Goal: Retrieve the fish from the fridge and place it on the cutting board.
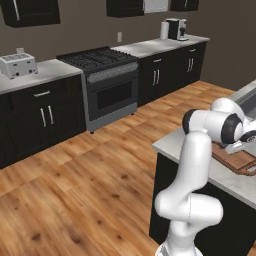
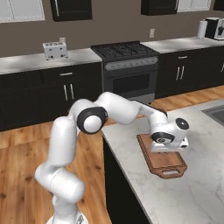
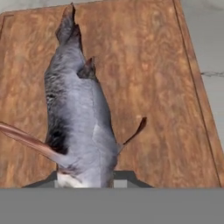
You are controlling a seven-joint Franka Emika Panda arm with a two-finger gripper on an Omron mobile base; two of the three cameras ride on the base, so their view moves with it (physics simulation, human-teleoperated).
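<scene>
Over the island counter (image 2: 192, 183) I see the gripper (image 2: 171, 146) low above the cutting board (image 2: 168, 164). Through the hand view, the fish (image 3: 78, 118) sits between the fingers — jaws closed on it — its tail toward the board's far edge, with wood showing all around it.

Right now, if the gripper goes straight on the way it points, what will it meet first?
The fish between the gripper's fingers probably meets the cutting board first; the board lies directly ahead, though the gap is hard to judge.
</scene>
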